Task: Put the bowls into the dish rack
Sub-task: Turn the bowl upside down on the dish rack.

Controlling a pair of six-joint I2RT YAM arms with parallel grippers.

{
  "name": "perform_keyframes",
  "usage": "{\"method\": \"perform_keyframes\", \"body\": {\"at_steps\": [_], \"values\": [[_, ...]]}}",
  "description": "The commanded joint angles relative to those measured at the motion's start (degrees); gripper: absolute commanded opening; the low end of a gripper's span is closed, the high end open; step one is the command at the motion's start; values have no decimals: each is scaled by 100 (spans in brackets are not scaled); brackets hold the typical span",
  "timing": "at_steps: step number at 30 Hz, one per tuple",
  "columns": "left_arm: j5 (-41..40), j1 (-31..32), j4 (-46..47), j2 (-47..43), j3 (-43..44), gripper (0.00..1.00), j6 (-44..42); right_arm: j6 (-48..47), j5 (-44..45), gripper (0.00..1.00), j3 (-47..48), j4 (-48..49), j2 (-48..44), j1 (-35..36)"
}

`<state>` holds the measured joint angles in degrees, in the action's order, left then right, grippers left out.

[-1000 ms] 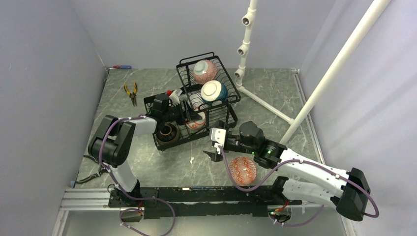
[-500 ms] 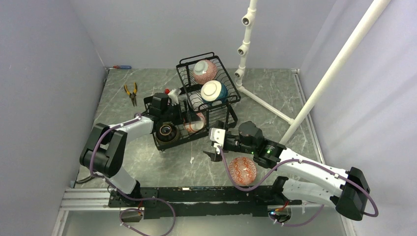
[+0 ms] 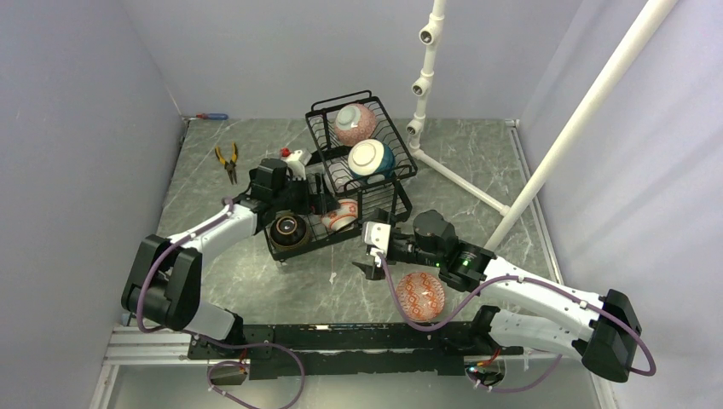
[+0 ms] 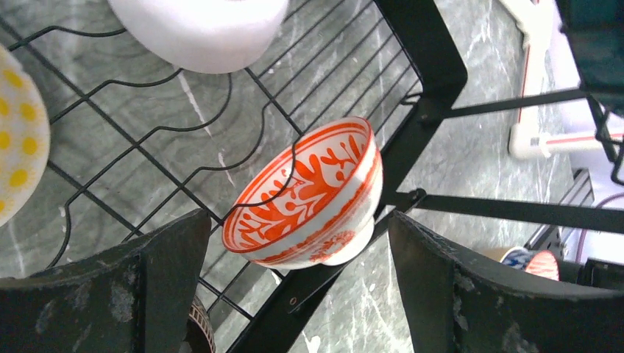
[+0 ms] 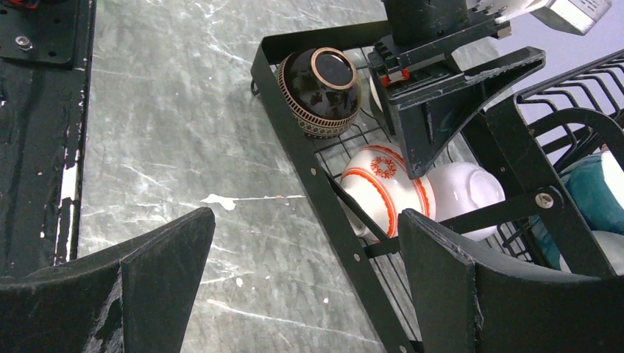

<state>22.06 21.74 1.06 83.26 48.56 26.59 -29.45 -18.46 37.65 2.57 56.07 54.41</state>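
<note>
Orange-patterned bowl (image 4: 305, 195) sat tilted in dish rack (image 5: 310, 176) base, probably slotted on edge to drain.
Left gripper (image 4: 298, 228) hovered over it wide open, empty; right gripper (image 3: 373, 253) gaped empty at rack front, red bowl (image 3: 420, 295) outside.

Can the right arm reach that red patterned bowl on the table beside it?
Probably, but awkwardly: the red-patterned bowl lies uncovered on the table, behind the open right gripper and close beside the forearm, so the arm would need to fold back.

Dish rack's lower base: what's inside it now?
A dark brown bowl, an orange-patterned bowl, a white bowl and a yellow-dotted bowl at the frame edge. The raised basket covers the back part from above.
</note>
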Motion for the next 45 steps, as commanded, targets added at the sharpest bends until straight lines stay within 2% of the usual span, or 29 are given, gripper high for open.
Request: {"method": "perform_keyframes", "body": {"at_steps": [1, 5, 8, 10, 14, 22, 27, 31, 39, 42, 45], "values": [[710, 90, 148, -108, 169, 95, -858, 18, -23, 100, 251, 47, -19, 10], [887, 321, 378, -243, 26, 95, -1660, 18, -11, 100, 213, 51, -52, 9], [572, 526, 926, -394, -381, 95, -1906, 25, -21, 100, 203, 34, -65, 8], [532, 542, 1249, -418, -564, 95, -1928, 32, -10, 100, 202, 21, -62, 14], [367, 542, 1311, -271, -576, 95, -1909, 2, -9, 100, 206, 9, -75, 10], [136, 542, 1775, -25, -766, 82, -1793, -8, -17, 100, 202, -27, -92, 13], [-119, 533, 1859, -37, -899, 83, -1753, -6, 3, 100, 202, -41, -105, 9], [-208, 441, 1845, 39, -968, 82, -1535, -12, -35, 100, 197, -12, -90, 10], [-315, 133, 2148, 315, -1083, 71, -804, -39, -65, 100, 233, -41, -76, 14], [-237, -22, 2410, 394, -1168, 70, -467, -35, -66, 100, 208, -41, -103, 9], [-304, -110, 2273, 498, -1090, 71, -272, -43, -82, 100, 206, -42, -114, 16]]}}
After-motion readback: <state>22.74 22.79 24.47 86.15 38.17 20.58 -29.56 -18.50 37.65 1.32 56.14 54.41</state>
